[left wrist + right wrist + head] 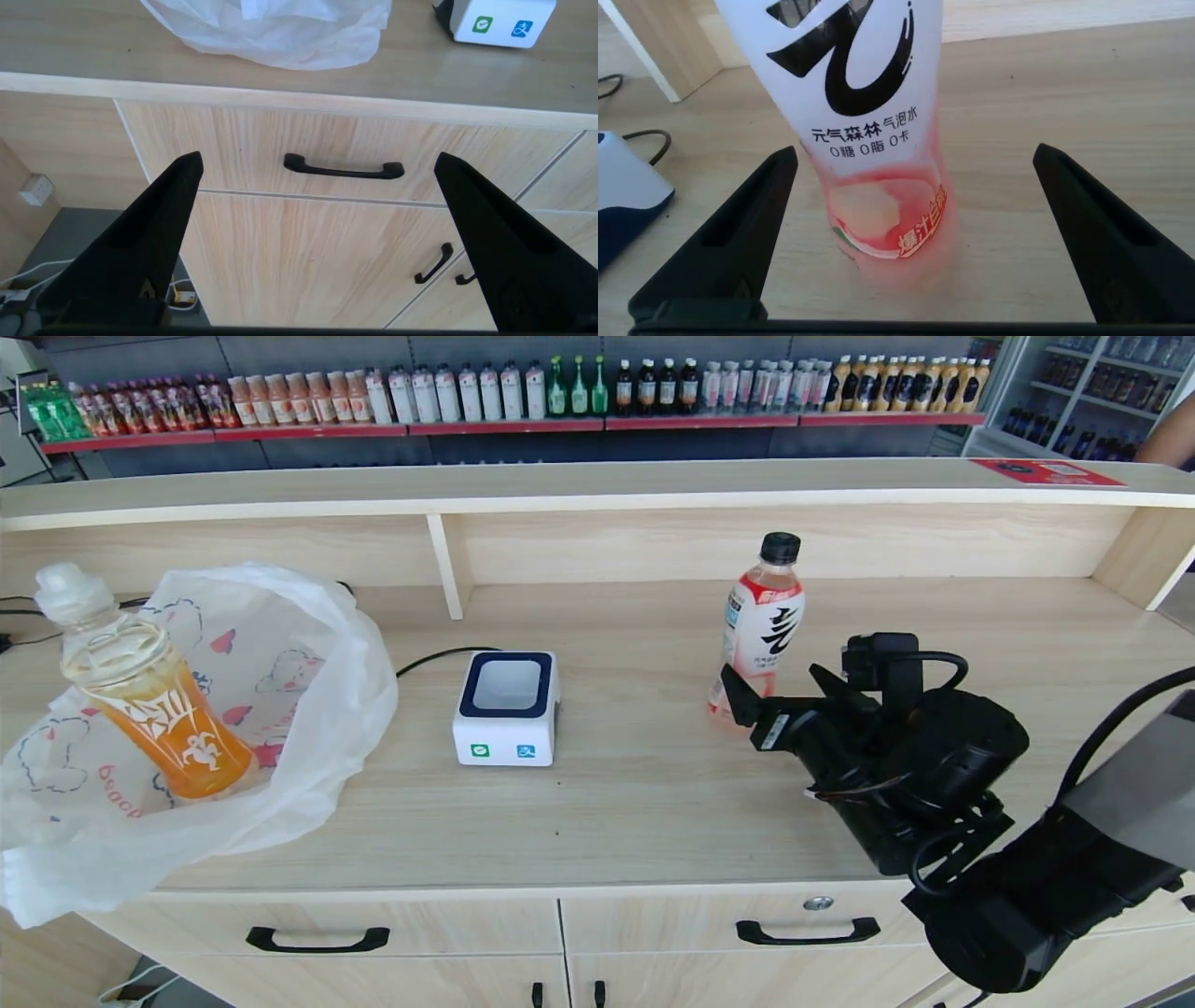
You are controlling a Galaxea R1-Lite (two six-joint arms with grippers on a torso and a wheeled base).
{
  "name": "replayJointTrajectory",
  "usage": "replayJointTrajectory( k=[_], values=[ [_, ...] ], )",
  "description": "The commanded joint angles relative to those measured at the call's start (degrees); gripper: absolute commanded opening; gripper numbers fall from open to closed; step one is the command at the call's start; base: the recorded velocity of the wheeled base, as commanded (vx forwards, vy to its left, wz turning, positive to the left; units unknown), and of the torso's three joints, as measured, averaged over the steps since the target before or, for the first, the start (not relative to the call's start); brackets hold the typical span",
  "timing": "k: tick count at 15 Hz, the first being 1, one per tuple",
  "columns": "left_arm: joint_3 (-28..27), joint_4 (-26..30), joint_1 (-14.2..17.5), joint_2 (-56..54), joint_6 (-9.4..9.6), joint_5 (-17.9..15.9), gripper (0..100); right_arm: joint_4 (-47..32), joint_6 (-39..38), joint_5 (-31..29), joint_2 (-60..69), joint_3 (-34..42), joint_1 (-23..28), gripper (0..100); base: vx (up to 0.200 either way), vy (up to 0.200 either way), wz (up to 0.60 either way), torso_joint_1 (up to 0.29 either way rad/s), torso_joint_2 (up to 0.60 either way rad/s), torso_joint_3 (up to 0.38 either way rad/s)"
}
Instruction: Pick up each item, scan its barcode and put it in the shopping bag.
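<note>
— two bottles on show, right? where are they?

— yes. the pink bottle (764,621) stands upright on the counter (653,803), to the right of the scanner (506,707) and well apart from it. the orange bottle (140,691) lies tilted inside the shopping bag (317,709), with its cap pointing up and away from the scanner.

— and the bag?

— at the left end of the counter, mouth open, with its lower edge hanging over the front.

— what about the right gripper (780,689)?

— low over the counter, just in front of the pink bottle, with its fingers spread wide. the right wrist view has the bottle's lower half lined up with the gap, and wood shows between it and each finger, so nothing is gripped. i cannot tell whether the bottle stands between the tips or just beyond them.

— the left gripper (318,161)?

— below the counter's front edge, facing a drawer handle (344,169). its fingers are also released and far apart, with nothing between them.

— anything else?

— the scanner sits mid-counter with its window facing up. a black cable (439,658) runs from it towards the bag. a shelf (560,425) of drinks lines the wall behind.
</note>
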State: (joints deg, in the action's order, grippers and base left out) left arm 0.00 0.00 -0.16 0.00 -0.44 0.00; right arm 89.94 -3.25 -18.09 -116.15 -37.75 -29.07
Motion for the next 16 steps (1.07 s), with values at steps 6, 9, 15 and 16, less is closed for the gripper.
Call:
replayJointTrajectory(
  k=[6, 9, 15, 16],
  values=[
    [0.00, 0.00, -0.02, 0.00, -0.09, 0.00, 100, 0.06, 1.67, 1.13, -3.91, -6.28, 0.25, 100, 0.000, 0.000, 0.00, 0.000, 0.00, 0.000],
    [0.00, 0.00, -0.02, 0.00, -0.09, 0.00, 100, -0.03, 1.85, 1.13, -5.66, -8.92, 0.51, 100, 0.000, 0.000, 0.00, 0.000, 0.00, 0.000],
    [0.00, 0.00, -0.02, 0.00, -0.09, 0.00, 100, -0.03, 2.02, 1.13, -7.77, -11.29, 1.30, 100, 0.000, 0.000, 0.00, 0.000, 0.00, 0.000],
    [0.00, 0.00, -0.02, 0.00, -0.09, 0.00, 100, -0.12, 2.02, 1.13, -7.77, -11.46, 1.48, 100, 0.000, 0.000, 0.00, 0.000, 0.00, 0.000]
  ],
)
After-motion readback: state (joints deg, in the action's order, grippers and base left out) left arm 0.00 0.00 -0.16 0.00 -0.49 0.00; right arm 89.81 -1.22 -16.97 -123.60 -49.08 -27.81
